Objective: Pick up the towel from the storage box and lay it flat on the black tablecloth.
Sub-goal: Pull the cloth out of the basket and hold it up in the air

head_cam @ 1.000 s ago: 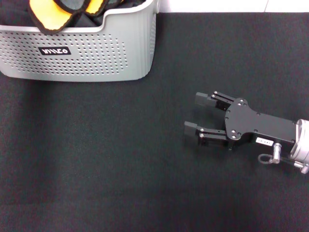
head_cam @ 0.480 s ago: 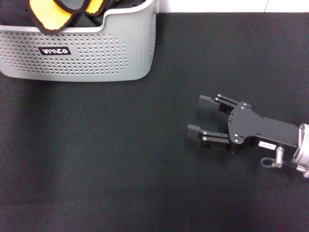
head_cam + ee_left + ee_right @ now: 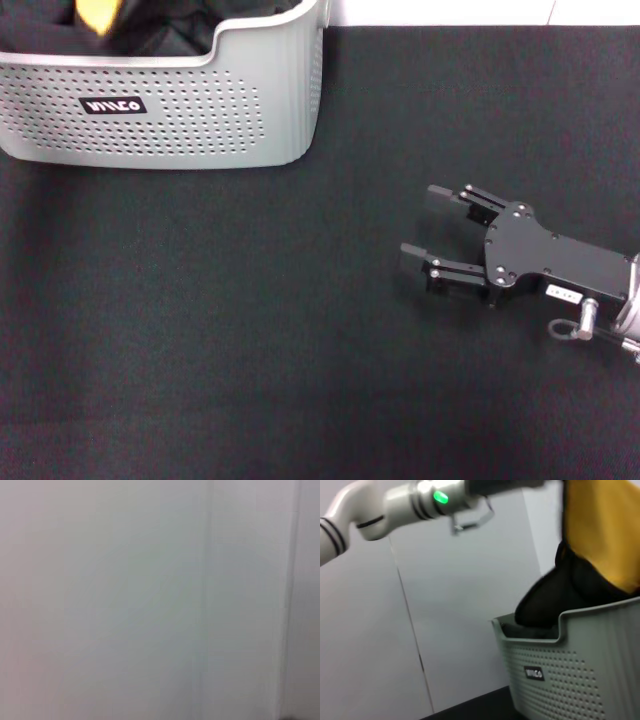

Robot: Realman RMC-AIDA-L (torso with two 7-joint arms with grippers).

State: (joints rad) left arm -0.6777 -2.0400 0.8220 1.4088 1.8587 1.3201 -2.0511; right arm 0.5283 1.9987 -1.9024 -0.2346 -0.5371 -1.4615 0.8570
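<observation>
Storage box (image 3: 170, 100) sits at far left on the black tablecloth (image 3: 250, 330). Light grey, perforated walls, rounded corners. Black label (image 3: 113, 105) on its near wall carries white letters; they cannot be read for sure.

Towel (image 3: 600, 535): in the right wrist view it hangs as an orange-yellow sheet above the box, its lower part dark and bunched at the rim, still trailing into the box. In the head view only a small orange scrap (image 3: 97, 13) shows at the top edge, over dark cloth inside the box.

Left arm (image 3: 395, 505), white with a green light, reaches high above the box toward the towel's top. Its gripper is out of frame; it grips the towel.

Right gripper (image 3: 425, 228) lies low over the tablecloth at right, well apart from the box, fingers spread, nothing between them.
</observation>
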